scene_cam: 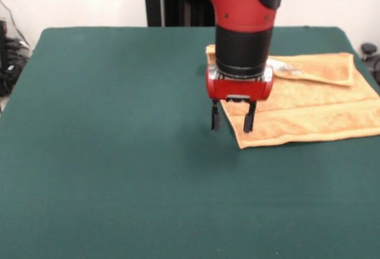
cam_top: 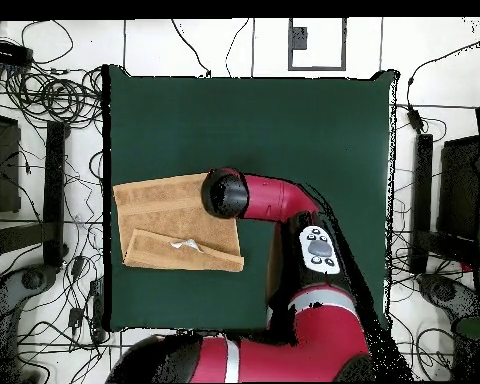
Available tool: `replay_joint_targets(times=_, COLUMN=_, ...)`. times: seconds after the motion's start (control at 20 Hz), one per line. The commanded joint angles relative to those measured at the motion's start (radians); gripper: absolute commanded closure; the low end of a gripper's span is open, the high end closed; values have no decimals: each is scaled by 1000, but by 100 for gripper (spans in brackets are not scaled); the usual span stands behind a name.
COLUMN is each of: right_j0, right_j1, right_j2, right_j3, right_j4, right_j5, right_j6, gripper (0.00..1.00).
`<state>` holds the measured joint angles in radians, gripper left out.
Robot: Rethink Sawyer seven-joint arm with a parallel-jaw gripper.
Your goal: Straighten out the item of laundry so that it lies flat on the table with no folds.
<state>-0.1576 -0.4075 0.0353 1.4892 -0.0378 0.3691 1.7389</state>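
Observation:
The tan-orange towel (scene_cam: 309,107) lies on the dark green table (scene_cam: 107,128) at the right side of the front view. Its far edge is folded back over itself in a strip (scene_cam: 320,68), with a white tag (scene_cam: 284,66) showing. My gripper (scene_cam: 232,119) hangs just over the towel's left edge, open and empty, with one finger (scene_cam: 215,118) over bare table and the other over the towel. In the overhead view the towel (cam_top: 169,215) sits at the table's (cam_top: 284,130) left edge, the folded strip (cam_top: 184,252) lies toward the robot, and the arm's wrist (cam_top: 224,193) hides the gripper.
The towel reaches the table's right edge in the front view. Cables and equipment (cam_top: 44,110) lie on the floor around the table. The arm's elbow and base (cam_top: 314,290) lean over the table's robot side.

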Motion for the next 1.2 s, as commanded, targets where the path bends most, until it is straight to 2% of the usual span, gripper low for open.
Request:
replay_joint_targets(times=0.05, right_j0=13, right_j1=119, right_j2=46, right_j3=-46, right_j4=181, right_j5=331, right_j6=301, gripper=0)
replay_joint_targets(times=0.15, right_j0=-1, right_j1=142, right_j2=83, right_j3=-16, right_j4=224, right_j5=344, right_j6=288, gripper=0)
replay_joint_targets(times=0.25, right_j0=-11, right_j1=168, right_j2=109, right_j3=-1, right_j4=243, right_j5=301, right_j6=248, gripper=0)
replay_joint_targets(times=0.4, right_j0=1, right_j1=208, right_j2=100, right_j3=-33, right_j4=210, right_j5=143, right_j6=183, gripper=0)
replay_joint_targets(times=0.45, right_j0=8, right_j1=219, right_j2=95, right_j3=-54, right_j4=171, right_j5=49, right_j6=149, gripper=0)
replay_joint_targets(times=0.55, right_j0=2, right_j1=228, right_j2=102, right_j3=-78, right_j4=145, right_j5=-11, right_j6=119, gripper=0)
replay_joint_targets(times=0.7, right_j0=5, right_j1=221, right_j2=102, right_j3=-69, right_j4=223, right_j5=33, right_j6=207, gripper=0)
replay_joint_targets(times=0.9, right_j0=-14, right_j1=203, right_j2=127, right_j3=-46, right_j4=250, right_j5=110, right_j6=195, gripper=0)
replay_joint_targets(times=1.0, right_j0=-30, right_j1=205, right_j2=155, right_j3=-14, right_j4=306, right_j5=172, right_j6=222, gripper=0)
replay_joint_targets(times=1.2, right_j0=-39, right_j1=194, right_j2=175, right_j3=20, right_j4=349, right_j5=236, right_j6=210, gripper=0)
